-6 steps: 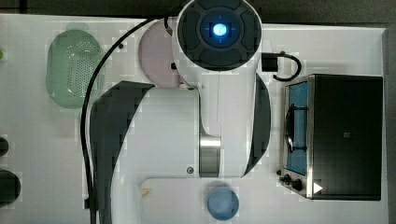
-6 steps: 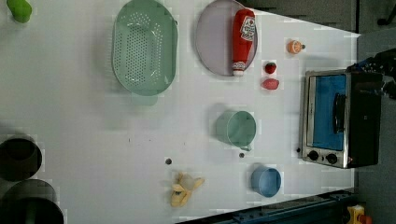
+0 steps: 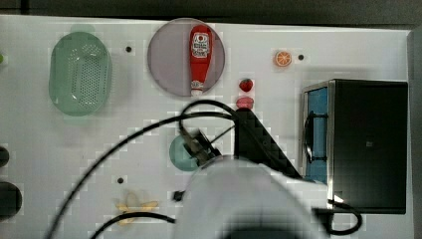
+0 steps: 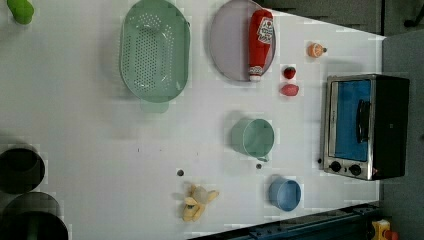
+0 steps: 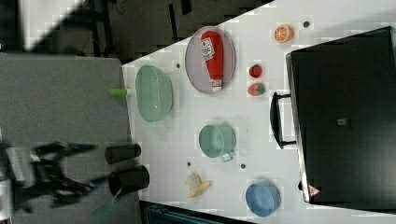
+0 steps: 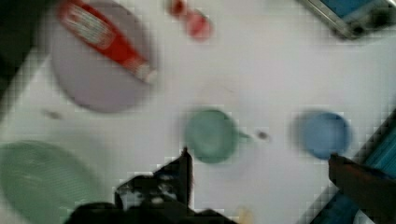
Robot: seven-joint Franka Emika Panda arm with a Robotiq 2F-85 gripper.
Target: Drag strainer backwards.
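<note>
The strainer (image 3: pixel 79 73) is a pale green oval colander with a perforated bowl, lying at the top view's upper left on the white table. It also appears in the left view (image 4: pixel 155 50), the right view (image 5: pixel 153 93) and the wrist view (image 6: pixel 42 179). My arm (image 3: pixel 244 204) hangs high over the top view's lower middle, well away from the strainer. In the wrist view my gripper (image 6: pixel 259 156) is open with nothing between its fingers (image 6: pixel 185 170), and it hovers above the round green cup (image 6: pixel 210 135), with the strainer off to one side.
A purple plate (image 3: pixel 169 59) carrying a ketchup bottle (image 3: pixel 200 55) lies beside the strainer. The green cup (image 4: pixel 252 137), a blue bowl (image 4: pixel 285 194), a toaster oven (image 4: pixel 365 127), a banana toy (image 4: pixel 197 200), two red fruits (image 4: pixel 289 82) and black cups (image 4: pixel 20 170) stand around.
In the top view my arm has swung from the upper middle to the lower middle, uncovering the plate and ketchup bottle. The strainer has not moved.
</note>
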